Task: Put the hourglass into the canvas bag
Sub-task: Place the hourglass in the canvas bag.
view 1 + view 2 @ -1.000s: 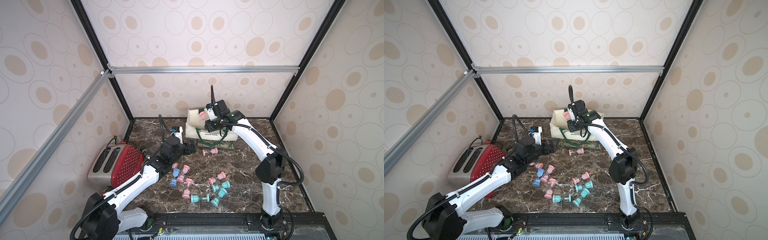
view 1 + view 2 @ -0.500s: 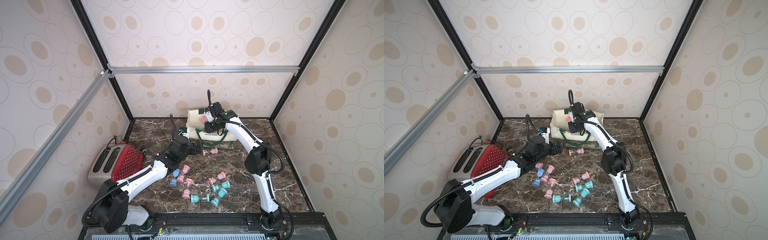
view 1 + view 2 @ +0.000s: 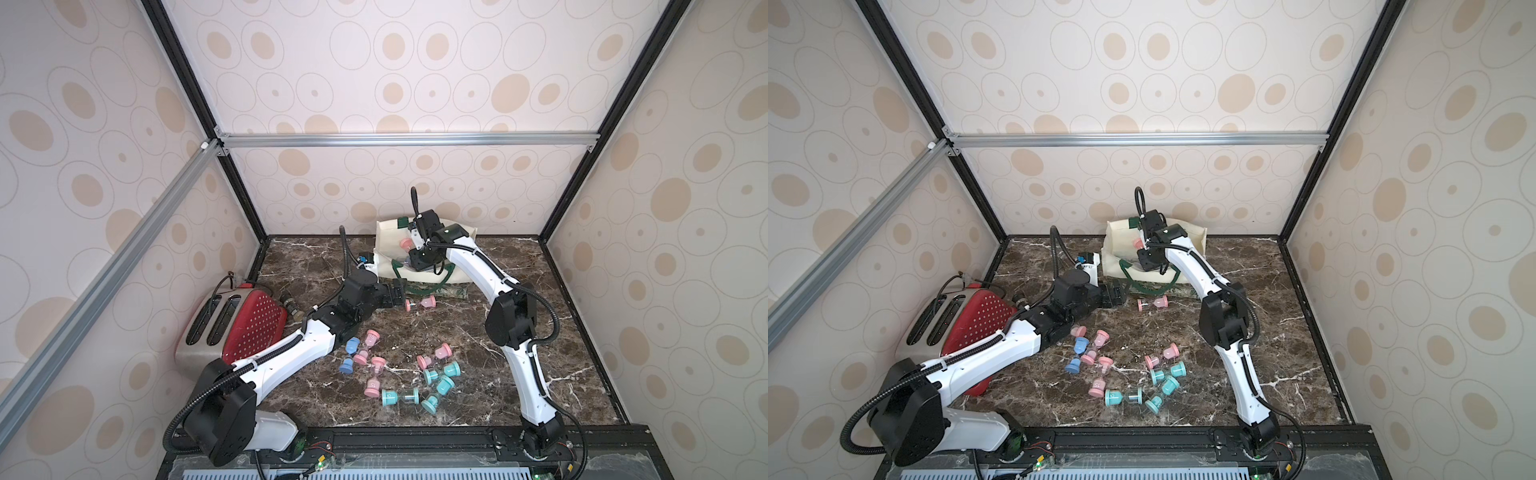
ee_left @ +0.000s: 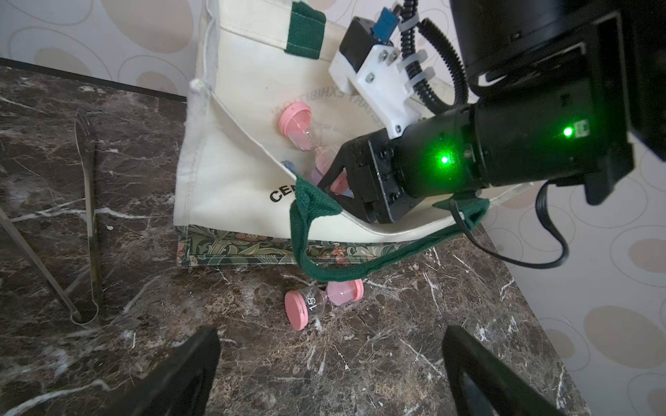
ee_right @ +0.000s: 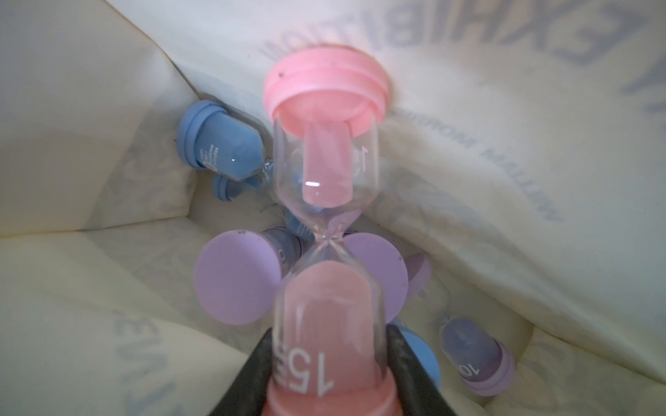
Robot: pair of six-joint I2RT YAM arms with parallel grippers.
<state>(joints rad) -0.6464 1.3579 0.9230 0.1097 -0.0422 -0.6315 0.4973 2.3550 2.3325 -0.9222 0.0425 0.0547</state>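
Observation:
The cream canvas bag [image 3: 386, 237] [image 3: 1117, 237] lies at the back of the table with its mouth open and its green handle [image 4: 306, 245] draped forward. My right gripper [image 3: 410, 250] [image 4: 338, 180] [image 5: 326, 378] reaches into the mouth, shut on the lower bulb of a pink hourglass [image 3: 405, 243] [image 4: 299, 126] [image 5: 324, 180] marked 15. That hourglass points into the bag [image 5: 90, 288]. My left gripper [image 3: 401, 293] [image 4: 329, 363] is well above the table and open. Another pink hourglass [image 3: 420, 303] [image 4: 320, 302] lies just ahead of it, in front of the bag.
Blue [image 5: 223, 144] and purple [image 5: 234, 277] hourglasses lie inside the bag. Several pink, teal and blue hourglasses [image 3: 399, 374] are scattered on the marble mid-table. A red toaster [image 3: 237, 324] stands at the left. Metal tongs [image 4: 88, 216] lie left of the bag.
My left arm has moved only slightly. My right gripper has sunk a little deeper into the bag's mouth with its hourglass.

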